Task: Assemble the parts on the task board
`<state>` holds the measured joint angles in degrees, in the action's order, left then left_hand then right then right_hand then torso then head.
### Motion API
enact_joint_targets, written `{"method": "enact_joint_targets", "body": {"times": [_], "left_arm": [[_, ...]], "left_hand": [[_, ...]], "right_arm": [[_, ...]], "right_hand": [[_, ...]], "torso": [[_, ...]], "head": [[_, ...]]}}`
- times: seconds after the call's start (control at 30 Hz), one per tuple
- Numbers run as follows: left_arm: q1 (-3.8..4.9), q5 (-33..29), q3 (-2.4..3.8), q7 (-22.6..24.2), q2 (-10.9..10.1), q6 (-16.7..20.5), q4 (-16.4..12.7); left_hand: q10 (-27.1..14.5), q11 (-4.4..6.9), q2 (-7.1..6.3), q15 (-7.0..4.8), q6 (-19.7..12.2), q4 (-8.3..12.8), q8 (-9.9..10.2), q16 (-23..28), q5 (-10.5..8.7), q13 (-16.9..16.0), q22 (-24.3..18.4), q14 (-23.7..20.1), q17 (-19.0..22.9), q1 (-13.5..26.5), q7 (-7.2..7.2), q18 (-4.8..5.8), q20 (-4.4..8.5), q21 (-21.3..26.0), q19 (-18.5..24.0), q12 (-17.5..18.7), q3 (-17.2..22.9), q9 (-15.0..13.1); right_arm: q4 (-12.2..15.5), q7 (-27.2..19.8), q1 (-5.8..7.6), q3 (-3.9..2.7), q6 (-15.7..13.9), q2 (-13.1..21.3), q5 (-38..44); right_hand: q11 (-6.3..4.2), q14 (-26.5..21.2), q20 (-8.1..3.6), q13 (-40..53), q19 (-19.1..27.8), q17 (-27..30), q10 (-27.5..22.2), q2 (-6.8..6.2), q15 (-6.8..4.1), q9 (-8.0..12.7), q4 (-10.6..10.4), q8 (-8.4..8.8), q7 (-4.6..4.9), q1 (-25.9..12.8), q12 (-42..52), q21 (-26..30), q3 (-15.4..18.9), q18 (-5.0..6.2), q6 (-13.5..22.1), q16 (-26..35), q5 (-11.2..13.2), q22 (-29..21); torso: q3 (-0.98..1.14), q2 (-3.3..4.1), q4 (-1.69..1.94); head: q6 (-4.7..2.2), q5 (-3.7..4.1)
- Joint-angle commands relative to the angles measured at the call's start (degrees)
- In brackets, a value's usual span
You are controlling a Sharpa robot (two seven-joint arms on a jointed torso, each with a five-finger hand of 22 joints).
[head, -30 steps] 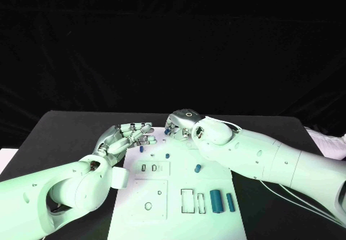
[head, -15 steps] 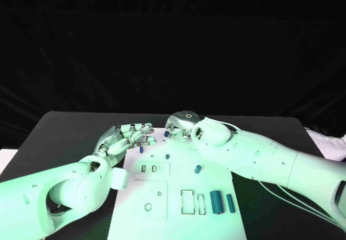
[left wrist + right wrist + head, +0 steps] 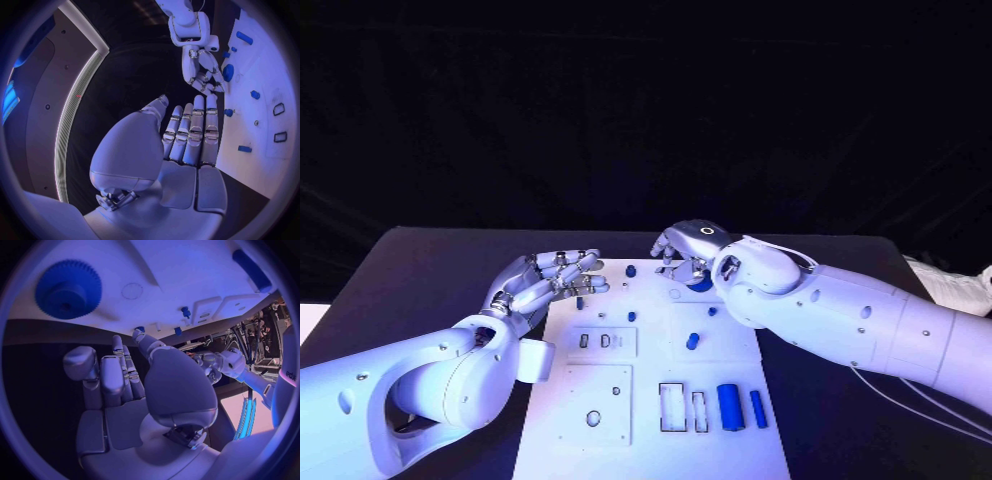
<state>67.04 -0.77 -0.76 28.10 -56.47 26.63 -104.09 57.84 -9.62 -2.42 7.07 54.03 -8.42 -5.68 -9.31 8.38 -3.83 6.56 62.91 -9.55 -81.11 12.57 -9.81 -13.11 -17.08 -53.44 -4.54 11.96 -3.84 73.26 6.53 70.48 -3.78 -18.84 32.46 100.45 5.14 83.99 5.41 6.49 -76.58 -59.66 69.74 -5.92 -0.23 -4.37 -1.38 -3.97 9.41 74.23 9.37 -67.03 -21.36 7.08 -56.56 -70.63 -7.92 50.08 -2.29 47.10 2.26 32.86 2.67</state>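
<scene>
Both robot hands, left [image 3: 548,276] and right [image 3: 687,250], hover empty-fingered over the task board's [image 3: 646,400] far edge.

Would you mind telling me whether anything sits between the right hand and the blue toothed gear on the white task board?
Nothing visible does. In the right wrist view, the blue toothed gear lies on the white task board beyond the right hand, with only bare board and dark table edge between them; the hand holds nothing.

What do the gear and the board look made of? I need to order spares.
The gear looks like moulded or printed plastic: solid matte blue, crisp teeth, no metallic gleam. The board looks like matte white plastic or painted sheet: flat, even, with clean-cut recesses. Neither can be settled by look alone.
</scene>
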Motion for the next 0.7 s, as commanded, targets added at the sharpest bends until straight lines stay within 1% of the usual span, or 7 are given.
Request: {"method": "enact_joint_targets", "body": {"times": [0.03, 0.13, 0.17, 0.27, 0.33, 0.37, 0.7], "left_arm": [[0.09, 0.02, 0.04, 0.28, -0.30, -1.19, -0.20], [0.12, 0.02, 0.04, 0.25, -0.64, -1.25, -0.33], [0.13, 0.02, 0.04, 0.23, -0.73, -1.29, -0.36], [0.17, 0.02, 0.04, 0.18, -0.89, -1.39, -0.39], [0.18, 0.02, 0.04, 0.14, -0.93, -1.46, -0.37], [0.18, 0.02, 0.04, 0.12, -0.94, -1.51, -0.35], [0.19, -0.10, 0.03, 0.05, -0.46, -1.60, 0.18]], "left_hand": [[0.02, -0.47, -0.04, 0.05, -0.08, 0.38, 0.25, 0.22, 0.07, 0.09, -0.08, -0.21, -0.06, -0.56, 0.47, -0.61, -0.06, 0.20, -0.41, 0.41, -0.04, 0.09], [0.02, -0.47, -0.04, 0.05, -0.08, 0.38, 0.25, 0.22, 0.07, 0.09, -0.08, -0.21, -0.06, -0.56, 0.47, -0.61, -0.06, 0.20, -0.41, 0.41, -0.04, 0.09], [0.02, -0.47, -0.04, 0.05, -0.08, 0.38, 0.25, 0.22, 0.07, 0.09, -0.08, -0.21, -0.06, -0.56, 0.47, -0.61, -0.06, 0.20, -0.41, 0.41, -0.04, 0.09], [0.02, -0.47, -0.04, 0.05, -0.08, 0.38, 0.25, 0.22, 0.07, 0.09, -0.08, -0.21, -0.06, -0.56, 0.47, -0.61, -0.06, 0.20, -0.41, 0.41, -0.04, 0.09], [0.02, -0.47, -0.04, 0.05, -0.08, 0.38, 0.25, 0.22, 0.07, 0.09, -0.08, -0.21, -0.06, -0.56, 0.47, -0.61, -0.06, 0.20, -0.41, 0.41, -0.04, 0.09], [0.00, -0.48, -0.03, 0.05, -0.09, 0.41, 0.28, 0.24, 0.07, 0.09, -0.09, -0.21, -0.07, -0.56, 0.46, -0.62, -0.06, 0.20, -0.42, 0.44, -0.01, 0.09], [-0.10, -0.55, -0.06, 0.09, -0.18, 0.35, 0.43, 0.39, 0.01, 0.10, -0.12, -0.20, -0.14, -0.19, 0.59, -0.61, -0.09, 0.18, -0.51, 0.59, -0.06, 0.10]], "right_arm": [[2.98, 0.90, 0.05, -0.47, -1.95, 3.44, -7.99], [4.96, 1.47, 0.10, -0.83, 0.26, 6.84, -13.21], [5.52, 1.72, 0.10, -0.97, 1.16, 7.98, -14.65], [6.61, 2.27, 0.12, -1.30, 3.36, 10.65, -16.78], [6.91, 2.59, 0.11, -1.44, 4.73, 11.83, -16.97], [7.00, 2.81, 0.09, -1.50, 5.49, 12.41, -16.86], [6.48, 5.10, -0.26, -1.62, 8.13, 12.21, -14.32]], "right_hand": [[-1.74, 2.42, -0.67, 2.10, -1.48, -3.11, 5.73, -0.98, -1.01, -0.07, -0.57, -0.37, -0.73, -0.34, 3.43, -2.05, 0.58, -0.42, -0.75, -2.36, -1.64, 3.03], [-3.13, 2.89, -1.96, 7.94, -3.79, -5.96, 10.63, -2.96, -2.16, 0.03, -1.38, -0.21, -1.85, -1.65, 10.82, -5.78, 3.12, -1.43, -0.43, -4.64, -4.35, 8.71], [-3.11, 3.15, -2.16, 19.13, -4.56, -7.79, 12.07, -3.36, -2.32, 0.10, -1.75, -0.07, -2.00, -2.10, 21.65, -7.13, 4.25, -1.83, 0.04, -5.96, -4.90, 10.85], [-3.08, 3.37, -2.49, 43.54, -5.45, -11.91, 8.69, -2.53, -1.69, -0.01, -3.08, -0.43, -2.26, -1.58, 44.14, -9.44, 7.60, -2.22, 0.61, -9.08, -5.86, 14.24], [-2.94, 3.51, -1.82, 53.68, -5.67, -14.14, 7.76, -1.70, -1.67, -0.12, -4.27, -0.71, -1.69, -1.13, 53.35, -10.47, 9.56, -2.63, 0.90, -10.65, -6.20, 15.82], [-2.64, 3.54, -1.78, 55.99, -5.72, -14.77, 7.86, -2.19, -1.75, -0.20, -4.55, -0.92, -1.63, -1.21, 55.27, -10.74, 10.35, -2.65, 0.79, -11.03, -6.19, 16.27], [-2.13, 4.11, -1.30, 67.73, -7.52, -18.84, 11.60, -1.68, -1.34, -0.24, -6.25, -1.34, -1.25, -0.22, 65.69, -14.12, 12.87, -3.67, 1.86, -13.56, -5.05, 22.12]], "torso": [[-0.04, -0.18, -0.37], [-0.11, -0.32, -0.73], [-0.13, -0.37, -0.82], [-0.07, -0.45, -0.97], [-0.09, -0.45, -0.96], [-0.09, -0.43, -0.90], [-0.14, -0.36, -0.72]], "head": [[-0.03, 0.44], [-0.12, 0.45], [-0.12, 0.43], [-0.05, 0.52], [0.02, 0.66], [0.05, 0.62], [0.26, 0.52]]}}
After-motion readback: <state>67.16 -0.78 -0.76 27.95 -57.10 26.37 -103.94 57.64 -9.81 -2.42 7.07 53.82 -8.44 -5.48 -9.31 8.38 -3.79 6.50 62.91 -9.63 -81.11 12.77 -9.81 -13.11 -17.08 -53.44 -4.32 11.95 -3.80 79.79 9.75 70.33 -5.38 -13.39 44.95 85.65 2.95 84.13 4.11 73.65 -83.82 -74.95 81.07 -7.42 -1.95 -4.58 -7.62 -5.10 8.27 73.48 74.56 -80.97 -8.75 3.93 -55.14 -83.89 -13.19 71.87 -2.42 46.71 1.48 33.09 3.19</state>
